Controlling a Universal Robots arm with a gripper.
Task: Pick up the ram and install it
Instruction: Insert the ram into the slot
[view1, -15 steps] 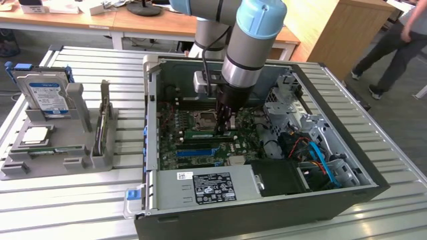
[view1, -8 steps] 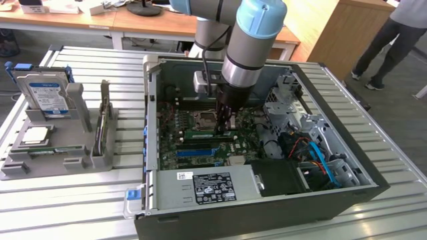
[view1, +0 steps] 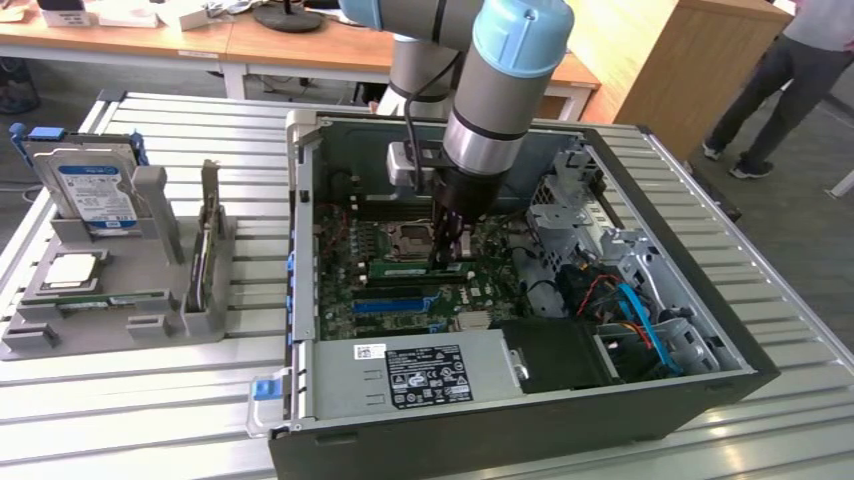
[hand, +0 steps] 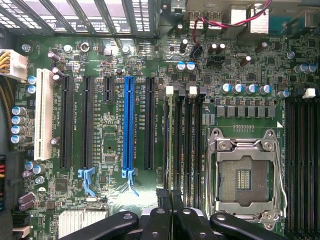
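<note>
The ram (view1: 414, 268) is a thin green stick standing on its long edge among the black memory slots (hand: 192, 140) of the motherboard, inside the open computer case (view1: 694, 390). My gripper (view1: 447, 254) reaches straight down into the case onto the stick's top edge, near its end on the exterior view's right. In the wrist view my gripper (hand: 169, 196) has its black fingertips (hand: 162, 194) pressed together in line with the slot nearest the expansion slots, shut on the ram's thin edge.
The CPU socket (hand: 243, 175) lies beside the memory slots, the blue slot (hand: 128, 125) on their other side. A grey fixture (view1: 80, 330) with a hard drive (view1: 91, 190) stands left of the case. The power supply (view1: 414, 375) fills the case's near end. A person (view1: 781, 80) stands far right.
</note>
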